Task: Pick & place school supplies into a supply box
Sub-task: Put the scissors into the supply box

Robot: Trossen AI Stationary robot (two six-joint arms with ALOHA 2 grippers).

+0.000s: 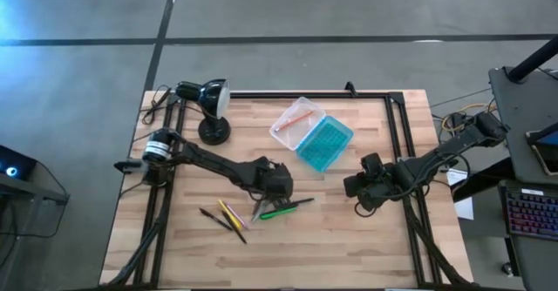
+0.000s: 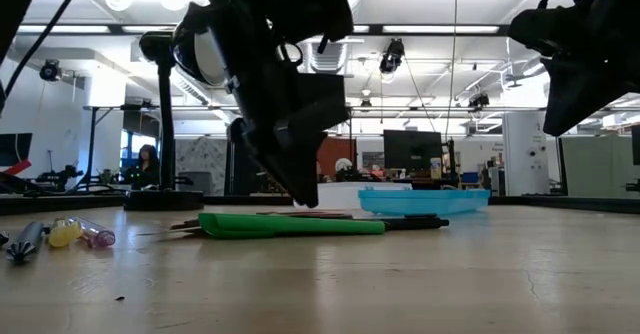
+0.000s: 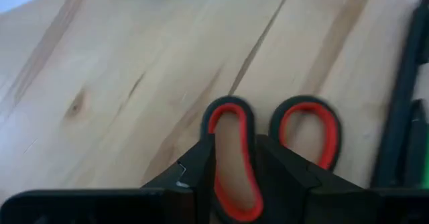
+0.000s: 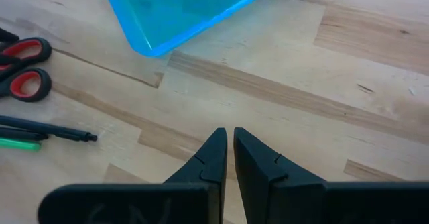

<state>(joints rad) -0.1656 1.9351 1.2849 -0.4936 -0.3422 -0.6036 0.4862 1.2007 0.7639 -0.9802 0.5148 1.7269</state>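
The red-handled scissors lie on the table under my left gripper, which has come down over them left of the table's middle. Beside them lie the green marker and a dark pen. Yellow and pink pencils and dark pens rest further left. The supply box lies open toward the far side, teal half beside clear half, with a thin orange item in the clear half. My right gripper hangs shut above bare wood, right of the box. My left gripper hangs part open over the handle loops of the scissors. The fingers slant down from above and from the table's left. Both loops are free, and the scissors lie flat on the table.
A black desk lamp stands at the far left corner, its cable trailing off the edge. A black frame rail runs along the table's sides. Bare wood spreads between the box and the near edge. A person sits far off in the room.
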